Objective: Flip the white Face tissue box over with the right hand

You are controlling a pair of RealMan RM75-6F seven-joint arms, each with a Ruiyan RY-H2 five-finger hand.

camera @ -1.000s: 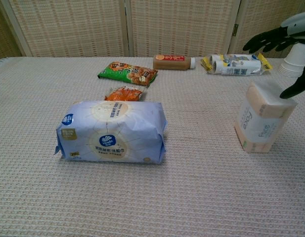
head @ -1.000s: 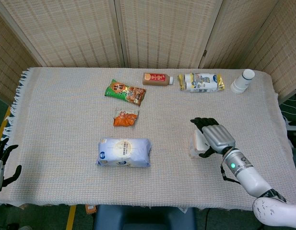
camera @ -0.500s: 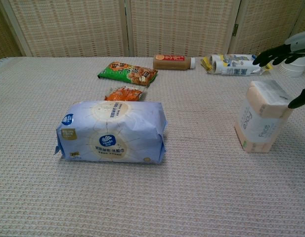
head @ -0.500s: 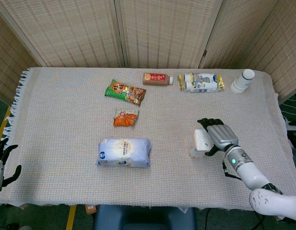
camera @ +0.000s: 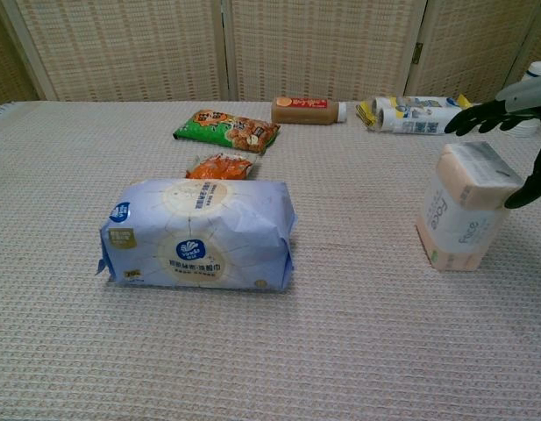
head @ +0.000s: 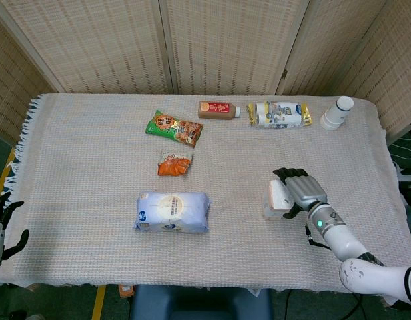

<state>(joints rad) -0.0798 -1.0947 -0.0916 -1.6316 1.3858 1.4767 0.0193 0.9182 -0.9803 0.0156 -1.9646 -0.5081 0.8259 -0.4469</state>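
Note:
The white Face tissue box (head: 276, 199) (camera: 463, 212) stands on its narrow side at the right of the table, its top tilted slightly to the right. My right hand (head: 302, 191) (camera: 516, 132) arches over the box's right upper end. Its dark fingers (camera: 489, 114) are spread past the far side of the top, and its thumb (camera: 535, 175) hangs by the box's right upper corner. I cannot tell whether the thumb touches the box. My left hand (head: 1, 223) rests off the table's front left corner with its fingers apart, holding nothing.
A blue-white tissue pack (head: 172, 212) (camera: 200, 233) lies mid-table, with an orange snack packet (head: 174, 163) and a green snack bag (head: 174, 127) behind it. Along the back are a brown bottle (head: 218, 109), a white-yellow pack (head: 280, 114) and a white bottle (head: 336, 113).
My right hand has drawn back to the right and sunk lower, so its thumb now hangs beside the box's upper corner. The box has stayed upright.

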